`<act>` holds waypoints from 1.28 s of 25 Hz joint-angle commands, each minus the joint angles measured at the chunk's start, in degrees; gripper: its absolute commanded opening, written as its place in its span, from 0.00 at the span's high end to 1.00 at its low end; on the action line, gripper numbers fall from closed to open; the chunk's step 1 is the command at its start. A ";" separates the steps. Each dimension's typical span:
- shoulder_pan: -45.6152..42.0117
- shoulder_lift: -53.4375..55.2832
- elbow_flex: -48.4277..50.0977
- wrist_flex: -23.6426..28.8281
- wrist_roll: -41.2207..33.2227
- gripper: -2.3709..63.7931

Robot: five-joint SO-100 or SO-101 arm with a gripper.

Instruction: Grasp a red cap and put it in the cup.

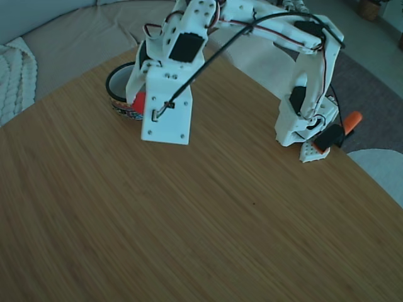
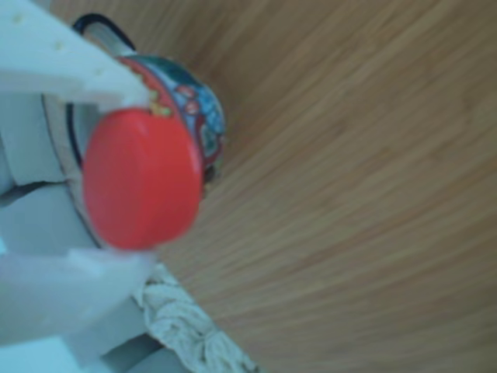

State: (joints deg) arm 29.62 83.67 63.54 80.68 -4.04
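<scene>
My white gripper (image 1: 140, 100) is shut on the red cap (image 1: 138, 101) and hangs at the near rim of the cup (image 1: 117, 91), at the table's far left in the fixed view. The cup is a wide mug with a black rim, a pale inside and a colourful band; my arm hides most of it. Up close in the other view, the red cap (image 2: 141, 178) sits nearly face-on between two white fingers (image 2: 74, 58), with the cup (image 2: 194, 116) and its black handle right behind it. Whether the cap is over the cup's mouth or just beside the rim, I cannot tell.
The round wooden table (image 1: 189, 220) fills most of the fixed view. My arm's base (image 1: 302, 129) stands at the far right with an orange plastic piece (image 1: 343, 129) beside it. A beige couch (image 1: 69, 38) and a knitted white blanket (image 1: 12, 75) lie behind the table.
</scene>
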 commanded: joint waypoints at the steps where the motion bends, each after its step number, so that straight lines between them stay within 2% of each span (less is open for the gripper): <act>1: 2.99 1.58 -6.33 0.26 -0.53 0.95; 5: 7.12 1.05 -7.03 -0.62 -0.88 0.95; 8: 9.14 0.53 -7.03 -0.70 -4.31 0.95; 14: 13.01 -0.44 -8.79 -0.79 -4.66 0.95; 24: 14.94 -11.87 -18.11 0.18 -4.66 0.95; 32: 16.08 -18.11 -18.72 0.18 -4.66 0.95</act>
State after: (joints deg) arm 44.91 65.30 48.16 80.51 -8.44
